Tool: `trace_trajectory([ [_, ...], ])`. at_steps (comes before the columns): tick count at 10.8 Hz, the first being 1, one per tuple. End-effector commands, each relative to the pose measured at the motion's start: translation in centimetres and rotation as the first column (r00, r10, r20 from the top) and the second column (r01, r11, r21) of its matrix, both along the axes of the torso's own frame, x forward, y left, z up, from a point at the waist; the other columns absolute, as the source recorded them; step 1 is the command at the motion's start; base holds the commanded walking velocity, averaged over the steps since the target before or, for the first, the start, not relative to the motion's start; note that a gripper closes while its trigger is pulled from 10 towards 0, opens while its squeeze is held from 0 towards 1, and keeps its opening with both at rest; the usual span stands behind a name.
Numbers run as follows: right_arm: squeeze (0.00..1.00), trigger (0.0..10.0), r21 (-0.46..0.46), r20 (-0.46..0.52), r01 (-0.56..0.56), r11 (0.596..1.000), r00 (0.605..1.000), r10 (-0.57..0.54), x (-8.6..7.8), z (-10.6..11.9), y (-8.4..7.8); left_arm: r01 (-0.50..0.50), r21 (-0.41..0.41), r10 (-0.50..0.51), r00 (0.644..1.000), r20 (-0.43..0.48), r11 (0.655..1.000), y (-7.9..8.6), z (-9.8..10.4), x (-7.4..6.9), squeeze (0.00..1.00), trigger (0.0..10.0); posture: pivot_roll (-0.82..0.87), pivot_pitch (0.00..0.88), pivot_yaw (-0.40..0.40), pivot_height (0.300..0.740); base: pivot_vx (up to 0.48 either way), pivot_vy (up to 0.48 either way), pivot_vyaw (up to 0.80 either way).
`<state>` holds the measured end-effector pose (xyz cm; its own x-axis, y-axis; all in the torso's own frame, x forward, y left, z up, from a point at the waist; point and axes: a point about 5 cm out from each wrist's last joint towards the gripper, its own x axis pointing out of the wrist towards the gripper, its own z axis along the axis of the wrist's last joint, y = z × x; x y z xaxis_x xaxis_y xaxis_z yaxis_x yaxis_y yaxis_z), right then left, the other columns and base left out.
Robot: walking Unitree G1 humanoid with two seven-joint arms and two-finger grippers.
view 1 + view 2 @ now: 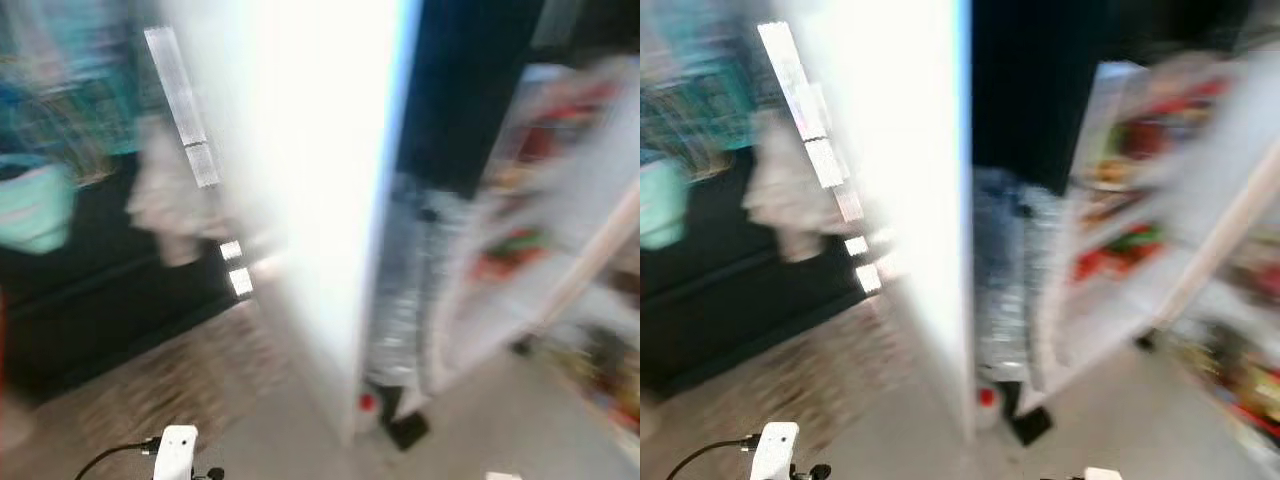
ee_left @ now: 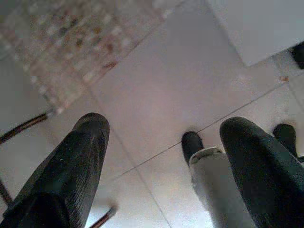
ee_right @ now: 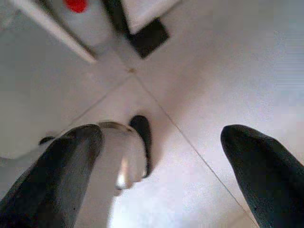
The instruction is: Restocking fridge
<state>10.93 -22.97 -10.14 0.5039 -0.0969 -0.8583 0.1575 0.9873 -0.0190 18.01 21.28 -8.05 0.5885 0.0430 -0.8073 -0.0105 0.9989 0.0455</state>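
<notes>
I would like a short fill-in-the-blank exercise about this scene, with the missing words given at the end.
1. The door panel beside the fridge in the head views is ____ in colour.
2. Both grippers hang above a tiled ____.
3. The jaws of the left gripper are ____, with nothing between them.
4. The cap of the bottle standing on the floor by the door is ____.

Missing words: white; floor; open; red

both arms hang down; left gripper and right gripper fingers spread apart, holding nothing.
</notes>
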Motion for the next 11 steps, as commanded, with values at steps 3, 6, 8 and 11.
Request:
trace_trajectory([
  [3, 0.00, 10.0, 0.009, -0.005, 0.000, 1.000, 1.000, 0.000, 0.03, -0.09, 0.34, 0.004, 0.003, -0.004, 1.000, -0.029, 1.000, 0.30, -0.34, -0.82, 0.00, 10.0, -0.03, 0.000, 0.083, 0.740, 0.000, 0.000, -0.78],
  [6, 0.00, 10.0, 0.005, -0.005, -0.005, 1.000, 1.000, 0.005, 0.15, -0.05, 0.27, 0.004, 0.007, -0.004, 1.000, -0.029, 1.000, 0.29, -0.34, -0.82, 0.00, 10.0, -0.03, 0.000, 0.079, 0.740, 0.000, 0.000, -0.78],
  [8, 0.00, 10.0, 0.007, 0.001, -0.010, 1.000, 1.000, 0.010, 0.22, -0.01, 0.27, 0.001, 0.021, 0.000, 0.999, -0.041, 1.000, 0.34, -0.38, -0.86, 0.00, 10.0, -0.03, 0.000, 0.078, 0.740, 0.000, 0.000, -0.39],
  [11, 0.00, 10.0, 0.007, 0.001, -0.011, 1.000, 1.000, 0.011, 0.17, -0.01, 0.25, -0.021, 0.011, 0.021, 0.999, -0.037, 1.000, 0.28, -0.44, -0.97, 0.00, 10.0, -0.03, 0.000, 0.077, 0.740, -0.110, 0.000, 0.00],
])
